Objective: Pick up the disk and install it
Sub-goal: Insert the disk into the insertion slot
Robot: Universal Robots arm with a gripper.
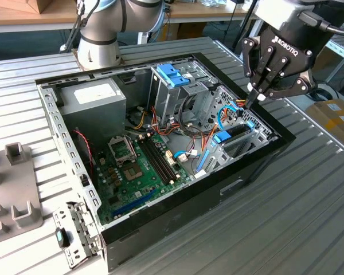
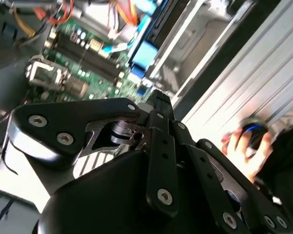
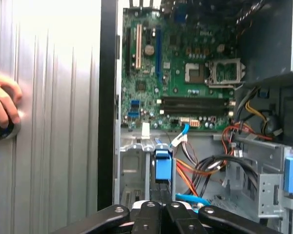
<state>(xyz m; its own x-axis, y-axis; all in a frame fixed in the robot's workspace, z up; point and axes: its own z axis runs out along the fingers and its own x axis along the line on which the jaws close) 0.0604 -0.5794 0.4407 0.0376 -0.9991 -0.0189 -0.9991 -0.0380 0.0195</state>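
The hand [image 1: 253,99] has its fingers pressed together and holds nothing. It hangs over one corner of the open computer case [image 1: 218,195] on the bench [image 1: 309,223]. The disk [image 1: 223,137] stands on its edge in a slot there, just below the fingertips.

One computer case [image 1: 178,226], one motherboard [image 1: 132,183], one grey power supply [image 1: 94,100], several blue latches [image 1: 173,74], one gripper [image 1: 253,101], one hand [image 3: 2,109].

A black metal computer case [image 1: 218,192] lies open on a ribbed silver table [image 1: 309,223], with a green circuit board [image 1: 125,197] inside.
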